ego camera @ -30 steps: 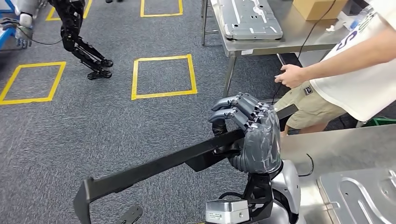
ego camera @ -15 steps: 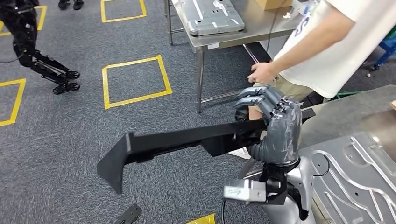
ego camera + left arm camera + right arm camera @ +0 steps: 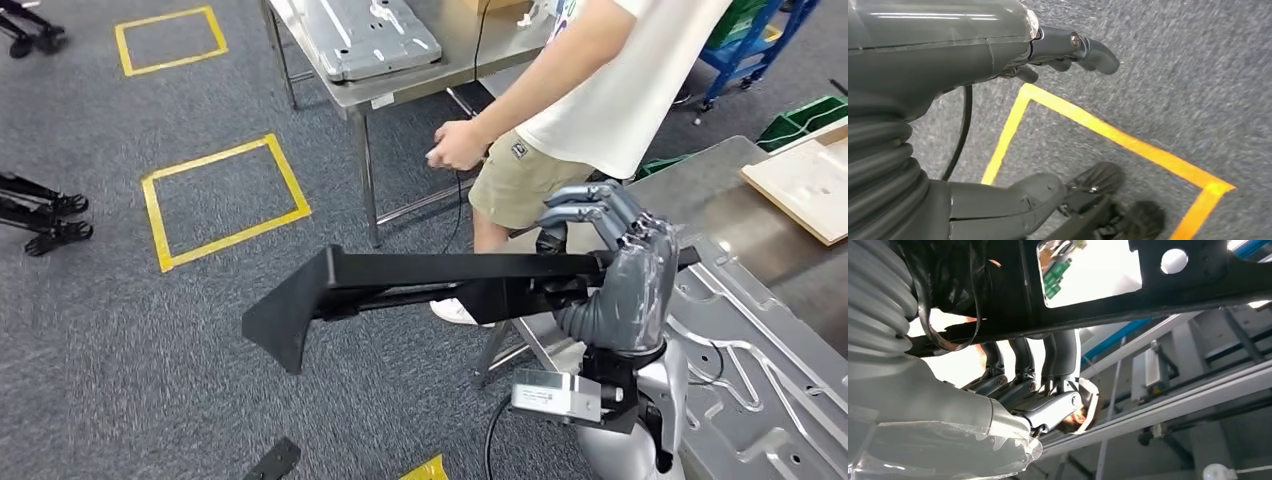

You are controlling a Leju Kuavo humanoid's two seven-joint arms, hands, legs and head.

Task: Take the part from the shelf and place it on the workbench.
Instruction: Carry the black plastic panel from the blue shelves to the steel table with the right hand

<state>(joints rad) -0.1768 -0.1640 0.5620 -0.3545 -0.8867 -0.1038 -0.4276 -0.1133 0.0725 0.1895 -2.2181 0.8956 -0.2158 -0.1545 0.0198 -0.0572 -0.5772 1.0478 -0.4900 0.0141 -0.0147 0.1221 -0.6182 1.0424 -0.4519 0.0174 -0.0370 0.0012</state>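
Head view, right hand (image 3: 610, 285): fingers curled over the top edge of the part, gripping it near its right end.
Head view, part (image 3: 400, 283): long black bar, held roughly level above the grey carpet, reaching left from the hand to a flared triangular end (image 3: 290, 320); its right tip is held in the air over the near table.
Head view, near table (image 3: 715, 190): steel top at right, carrying a pressed metal panel (image 3: 760, 370) and a pale board (image 3: 805, 185).
Head view, person (image 3: 590, 90): stands just beyond the part, white shirt, khaki shorts, one hand (image 3: 455, 145) closed on a cable.
Head view, far table (image 3: 440, 70): steel, holds a second metal panel (image 3: 365, 35).
Head view, floor: yellow tape square (image 3: 225, 200).
Left wrist view, left hand (image 3: 1068, 47): hangs over carpet and yellow tape; the fingers are extended and open.
Right wrist view, right hand: dark fingers (image 3: 1060, 355) wrapped round the black part, which has a rectangular cut-out and a round hole.
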